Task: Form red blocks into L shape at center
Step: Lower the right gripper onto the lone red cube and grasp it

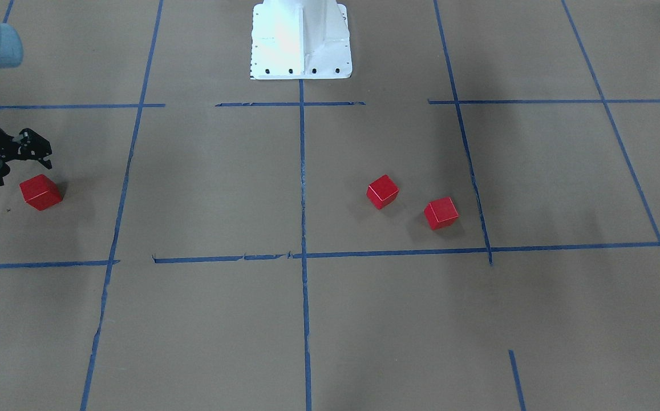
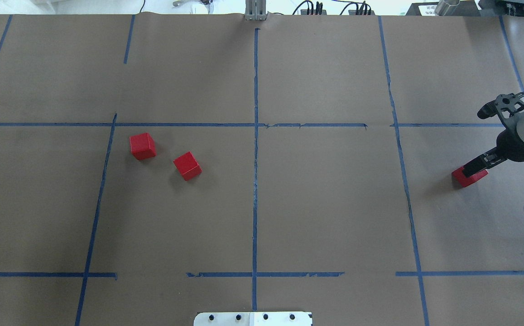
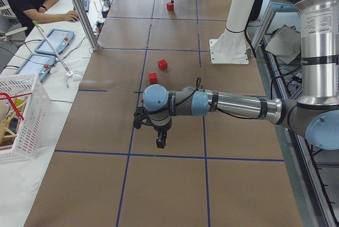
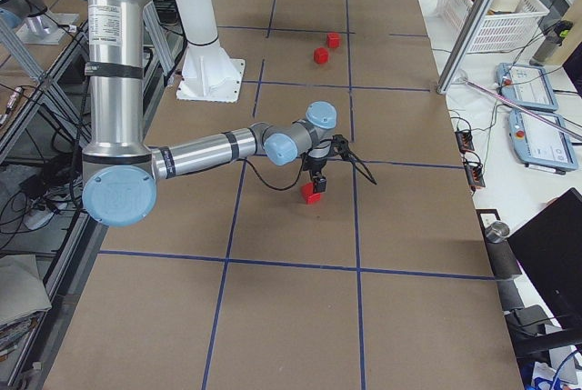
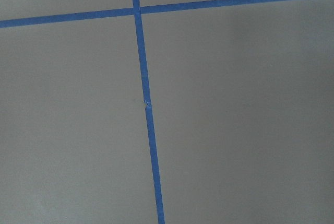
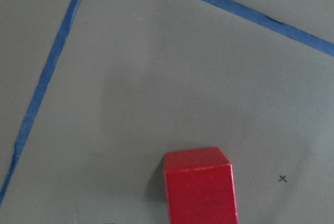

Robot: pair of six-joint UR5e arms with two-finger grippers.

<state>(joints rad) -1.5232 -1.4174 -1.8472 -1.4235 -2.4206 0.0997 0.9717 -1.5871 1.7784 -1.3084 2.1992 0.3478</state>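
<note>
From the front I see my right tool (image 1: 44, 155) hanging just behind the lone red block (image 1: 40, 192), fingers parted and gripping nothing. The pair of red blocks (image 1: 383, 191) sits near each other on the table (image 1: 204, 319).

Overhead, the right arm enters from the edge with its wrist bent down, well apart from the center (image 2: 307, 199).

In the left side view, the left arm stretches low across the table and the left tool (image 3: 160, 141) points down. I cannot tell whether it is wide or narrow.

Silver arms (image 3: 238, 105), blue joint caps (image 3: 156, 98), black fingers (image 3: 160, 141), white base (image 1: 301, 40)
</note>
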